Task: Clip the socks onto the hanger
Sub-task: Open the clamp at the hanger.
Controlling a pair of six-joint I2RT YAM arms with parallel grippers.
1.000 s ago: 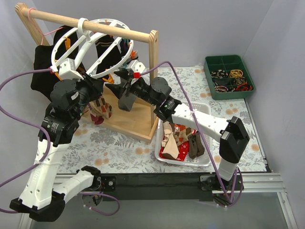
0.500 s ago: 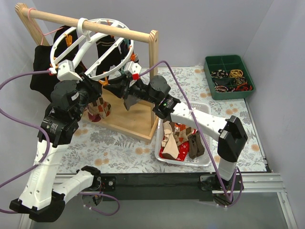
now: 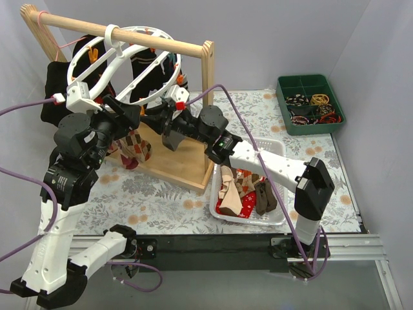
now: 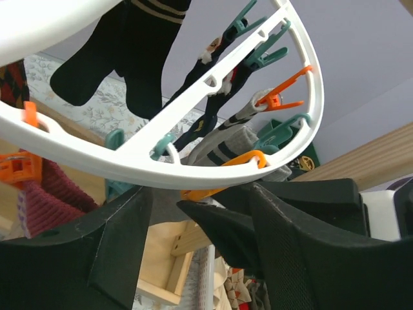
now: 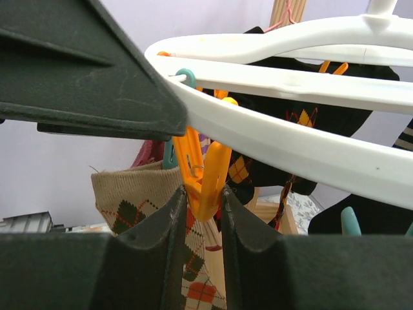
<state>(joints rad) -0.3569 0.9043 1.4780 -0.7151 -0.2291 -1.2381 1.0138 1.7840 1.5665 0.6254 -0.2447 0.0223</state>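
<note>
Many socks already hang from the white hanger, and some lie heaped in a white basket [image 3: 279, 150] on the right of the table [image 3: 161, 194]. One tan diamond-patterned sock [image 5: 126, 197] hangs under the hanger [image 5: 290, 152], just behind and left of the orange clothespin [image 5: 205, 165] that the right gripper [image 5: 203, 194] pinches between nearly closed fingers; whether the peg's mouth grips that sock is hard to tell. The right arm reaches forward and left, up to the hanger's near rim, and the left gripper [image 4: 197, 203] is raised just under the same rim, tilted upward, its fingers apart and holding nothing.
</note>
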